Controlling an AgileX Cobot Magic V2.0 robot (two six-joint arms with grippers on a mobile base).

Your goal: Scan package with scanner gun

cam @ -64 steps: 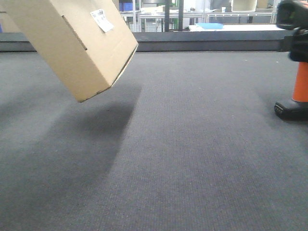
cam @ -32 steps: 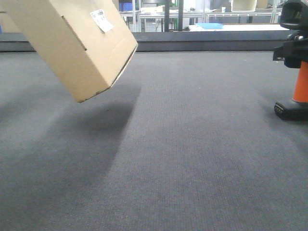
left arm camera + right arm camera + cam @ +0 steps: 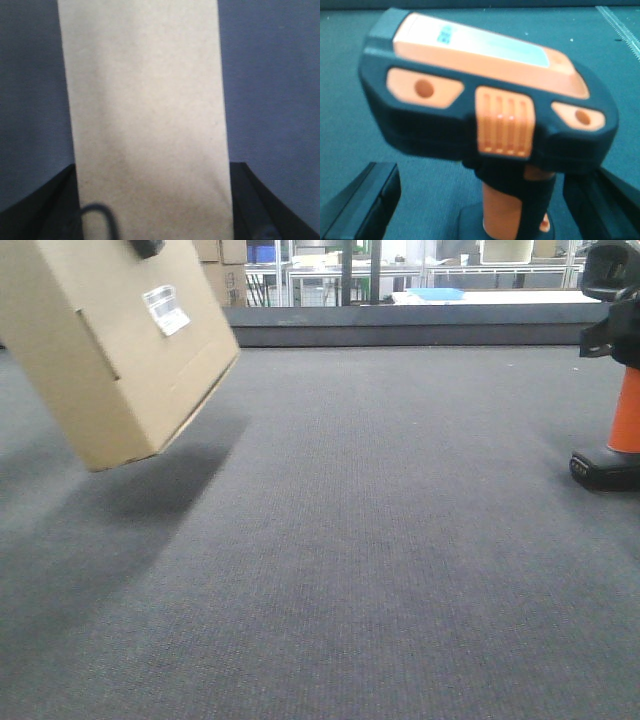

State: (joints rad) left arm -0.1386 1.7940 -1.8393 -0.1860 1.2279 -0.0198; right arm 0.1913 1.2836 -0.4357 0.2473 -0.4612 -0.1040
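**A:** Grey carpet surface (image 3: 380,560) everywhere. Where is the package (image 3: 110,350)?

**B:** At ten o'clock in the front view, tilted and lifted off the surface, with its label (image 3: 166,310) turned toward one o'clock. The left gripper (image 3: 152,200) is clenched on it.

**A:** And the scanner gun (image 3: 624,415)?

**B:** At three o'clock, standing on its base. The right gripper (image 3: 482,202) is released, with its fingers apart beside the handle.

**A:** What is the risk?

**B:** I think a careless closing can tip the gun, and a weak hold can let the package slip. The frame edge cuts off the gun's head, and both wrist views are blurred.
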